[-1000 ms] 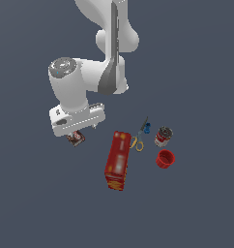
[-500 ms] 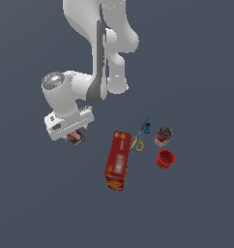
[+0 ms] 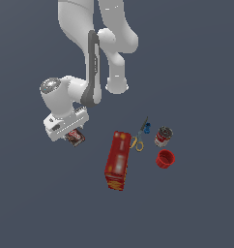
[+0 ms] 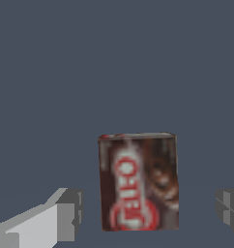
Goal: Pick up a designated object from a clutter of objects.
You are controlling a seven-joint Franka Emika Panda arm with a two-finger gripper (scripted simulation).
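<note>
The designated object, a small flat dark red and black box (image 3: 76, 137) (image 4: 138, 181) with white markings, lies on the grey floor at the exterior view's left, apart from the clutter of objects. My gripper (image 3: 70, 133) (image 4: 148, 210) hangs directly over it and is open. In the wrist view one fingertip (image 4: 68, 213) and the other fingertip (image 4: 229, 206) stand on either side of the box, clear of its edges. The white hand hides part of the box in the exterior view.
Toward the exterior view's right lies a long red carton (image 3: 117, 160). Beyond it are yellow-handled scissors (image 3: 138, 140), a small blue piece (image 3: 147, 129), a red-labelled can (image 3: 162, 136) and a red cup (image 3: 165, 158).
The hand has shifted slightly toward the exterior view's left and turned over the small box. The box and the clutter have not moved.
</note>
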